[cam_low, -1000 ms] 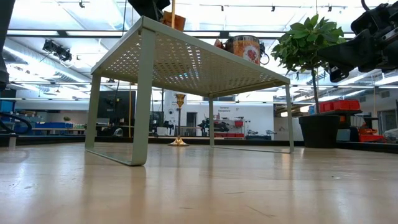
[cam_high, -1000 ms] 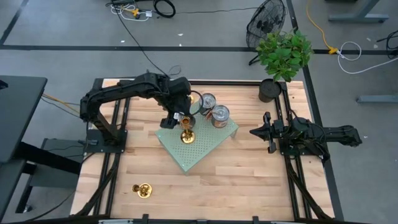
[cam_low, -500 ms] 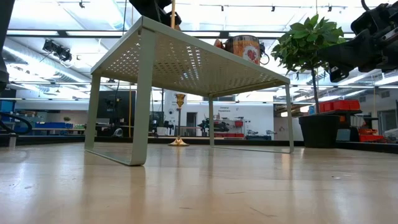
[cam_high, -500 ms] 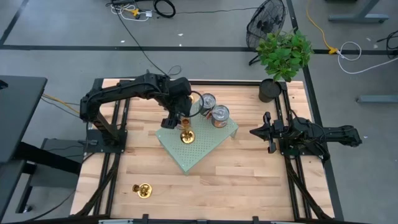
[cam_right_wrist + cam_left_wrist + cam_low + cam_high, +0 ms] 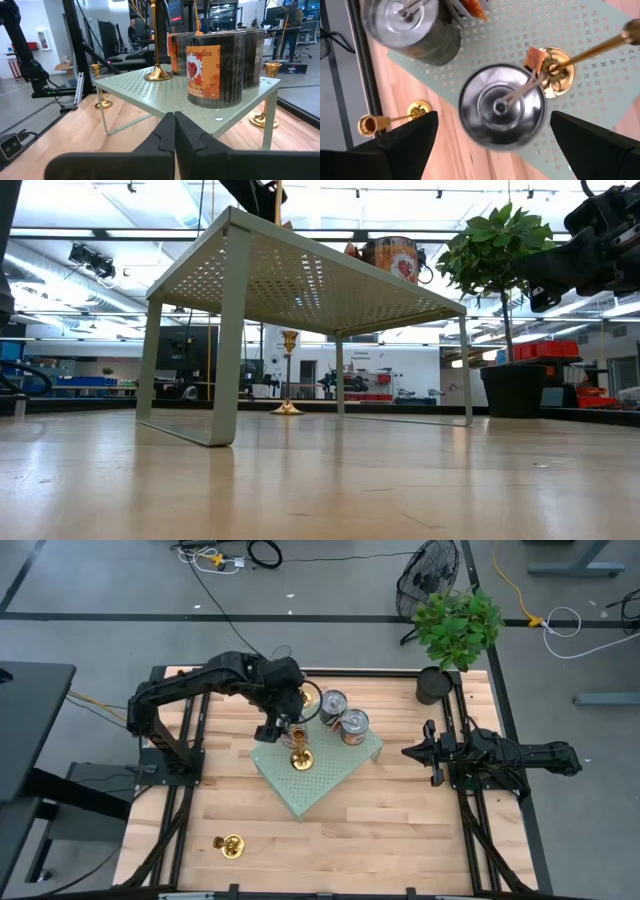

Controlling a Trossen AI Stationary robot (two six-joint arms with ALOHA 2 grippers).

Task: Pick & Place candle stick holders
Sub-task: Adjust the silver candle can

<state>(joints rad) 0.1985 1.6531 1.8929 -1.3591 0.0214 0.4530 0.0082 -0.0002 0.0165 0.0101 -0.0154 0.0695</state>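
One candle stick holder (image 5: 299, 757) on the rack (image 5: 330, 783), two at table level; left gripper (image 5: 283, 726) released at its eleven o'clock, right gripper (image 5: 415, 752) clenched.

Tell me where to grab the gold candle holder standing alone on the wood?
By its thin stem, from above. That candle stick holder stands upright on the table, away from the shelf where the left gripper hovers open; its flared base looks too wide.

Three shiny gold candle stick holders are visible. One (image 5: 301, 758) stands upright on the green shelf (image 5: 330, 780), near the middle of the high view. One (image 5: 231, 845) is on the counter at the lower left. One (image 5: 288, 375) stands upright behind the shelf.
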